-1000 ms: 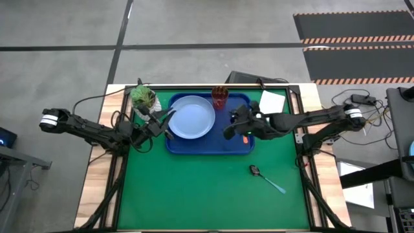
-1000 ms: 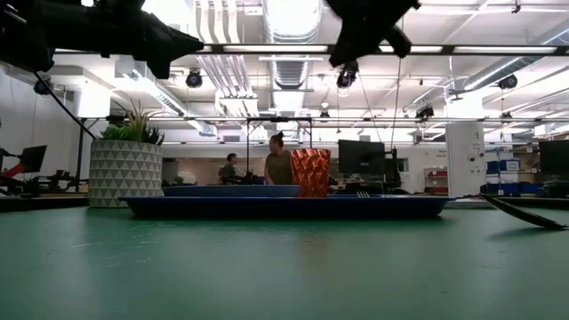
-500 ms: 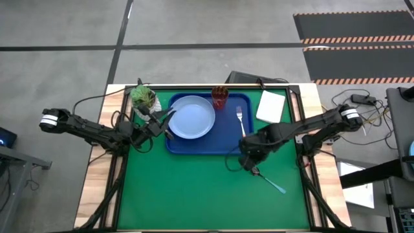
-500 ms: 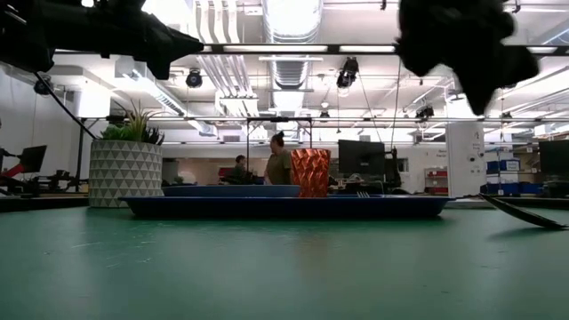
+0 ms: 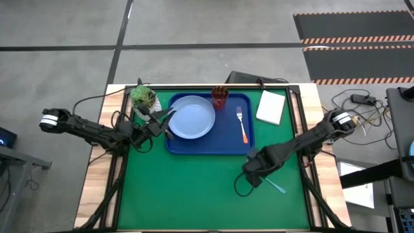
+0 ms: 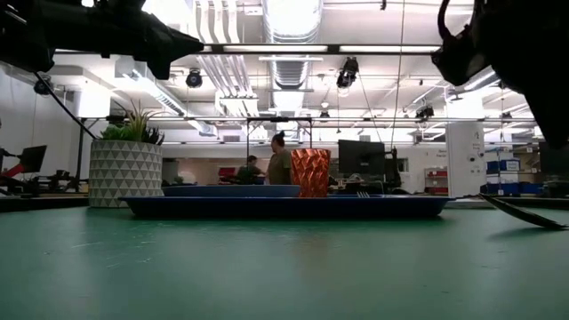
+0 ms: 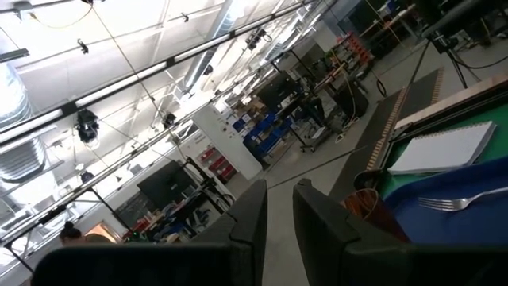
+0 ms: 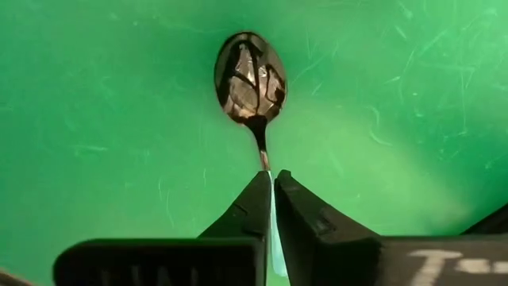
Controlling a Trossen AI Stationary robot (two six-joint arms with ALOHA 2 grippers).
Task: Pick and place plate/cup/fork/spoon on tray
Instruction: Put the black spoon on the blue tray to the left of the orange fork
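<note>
Glossy oval-bowled spoon [image 8: 251, 77] on matte green mat [image 8: 95, 95]

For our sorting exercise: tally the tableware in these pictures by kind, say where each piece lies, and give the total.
Plate: 1, on the tray
Cup: 1, on the tray
Fork: 1, on the tray
Spoon: 1, on the green mat, under the right end effector
Total: 4

Overhead looks straight down; low looks level across table; both share tray [image 5: 208, 138] [image 6: 284, 206].
</note>
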